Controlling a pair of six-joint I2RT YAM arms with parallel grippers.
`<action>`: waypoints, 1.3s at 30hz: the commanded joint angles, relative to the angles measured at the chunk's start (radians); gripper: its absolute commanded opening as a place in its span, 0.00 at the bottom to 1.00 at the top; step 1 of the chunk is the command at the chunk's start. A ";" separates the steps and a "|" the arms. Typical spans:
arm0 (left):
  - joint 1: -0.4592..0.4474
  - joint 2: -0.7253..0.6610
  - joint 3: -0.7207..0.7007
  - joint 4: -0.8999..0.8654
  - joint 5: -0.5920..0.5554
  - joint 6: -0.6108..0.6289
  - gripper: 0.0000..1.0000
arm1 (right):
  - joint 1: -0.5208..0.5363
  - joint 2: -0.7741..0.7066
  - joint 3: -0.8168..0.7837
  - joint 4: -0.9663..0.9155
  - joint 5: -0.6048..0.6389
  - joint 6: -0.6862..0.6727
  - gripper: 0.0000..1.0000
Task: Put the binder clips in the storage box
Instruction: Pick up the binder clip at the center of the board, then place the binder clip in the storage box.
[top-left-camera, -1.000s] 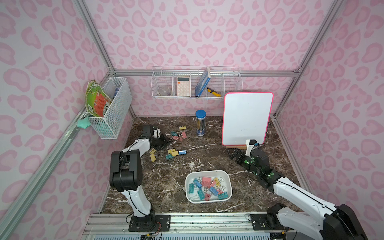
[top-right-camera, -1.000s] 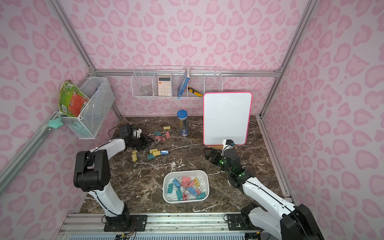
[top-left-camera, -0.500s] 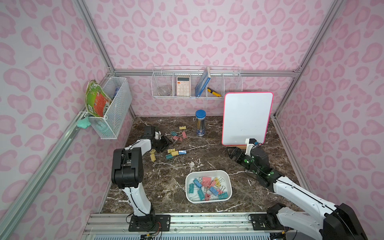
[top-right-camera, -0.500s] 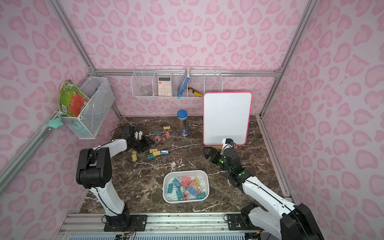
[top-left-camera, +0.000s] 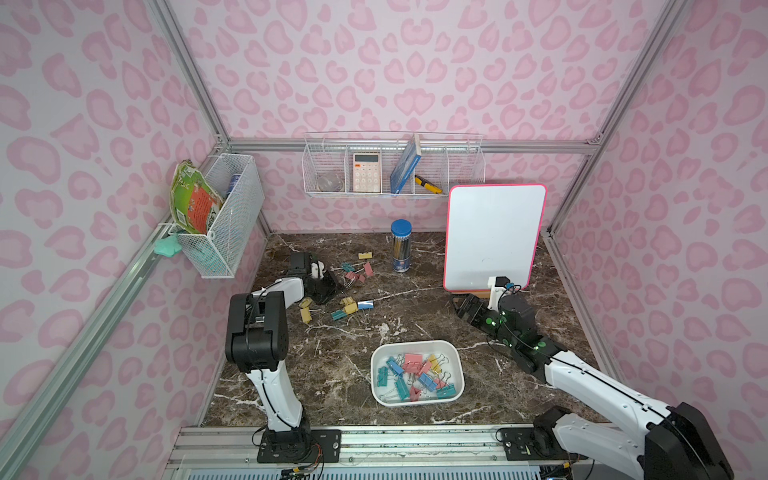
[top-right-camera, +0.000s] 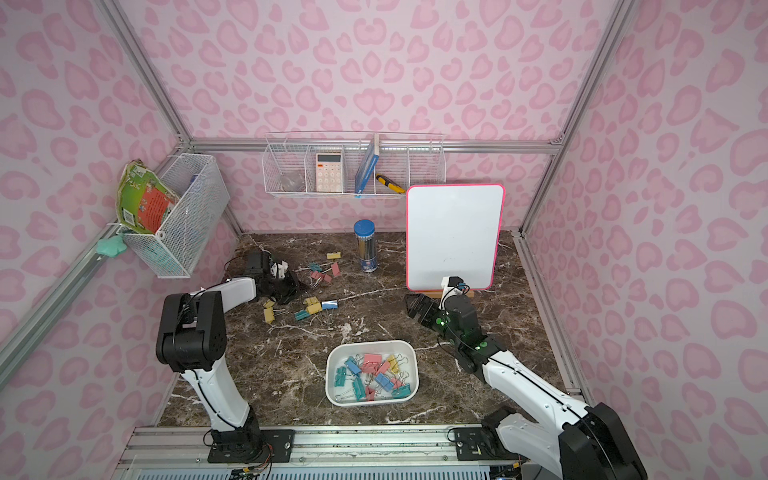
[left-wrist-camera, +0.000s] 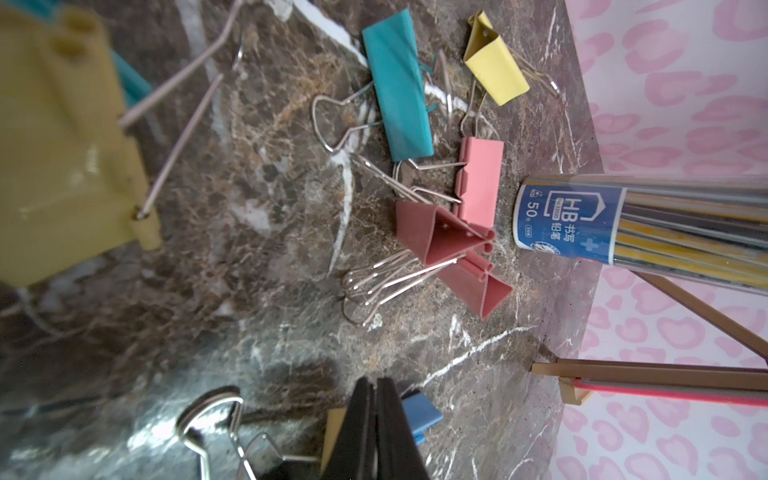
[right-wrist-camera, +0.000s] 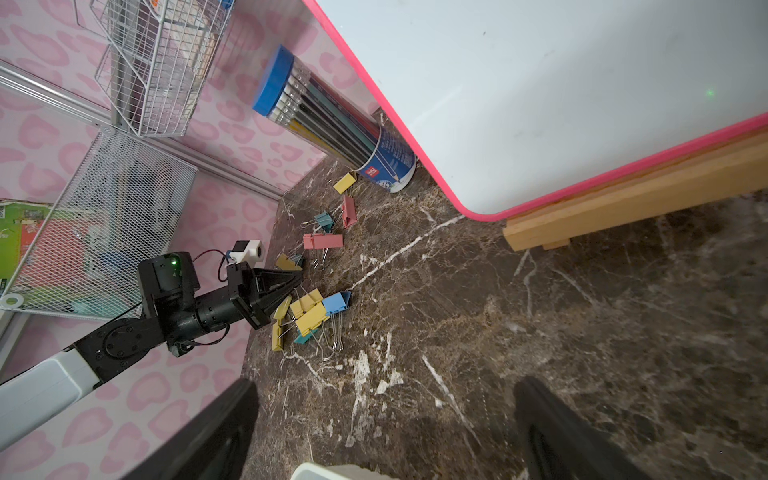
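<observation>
The binder clips (top-left-camera: 351, 308) lie in two lots: about a dozen already in the storage box (top-left-camera: 415, 344) near the front of the table (top-left-camera: 415, 291), the rest loose at the back left. Among the loose ones the left gripper (left-wrist-camera: 372, 384) has just snapped from half open to fully shut, low beside a blue clip (left-wrist-camera: 422, 413). Whether it has pinched a wire handle cannot be told, so the pick may have missed. The right gripper (right-wrist-camera: 386, 386) stays wide and empty by the whiteboard (top-left-camera: 494, 237). A pencil tube (top-left-camera: 401, 246) stands just behind the pink clips (left-wrist-camera: 449, 241); nothing seems to block the way to the box.
</observation>
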 joint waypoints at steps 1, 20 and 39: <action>-0.001 -0.038 -0.003 0.010 0.021 -0.003 0.05 | 0.003 -0.003 0.012 0.010 0.015 0.000 0.98; -0.296 -0.531 0.002 -0.131 0.051 0.162 0.00 | 0.002 0.046 0.021 0.063 0.021 -0.017 0.98; -0.878 -0.485 -0.163 -0.143 -0.228 0.327 0.00 | -0.056 0.066 0.017 0.080 -0.028 0.009 0.98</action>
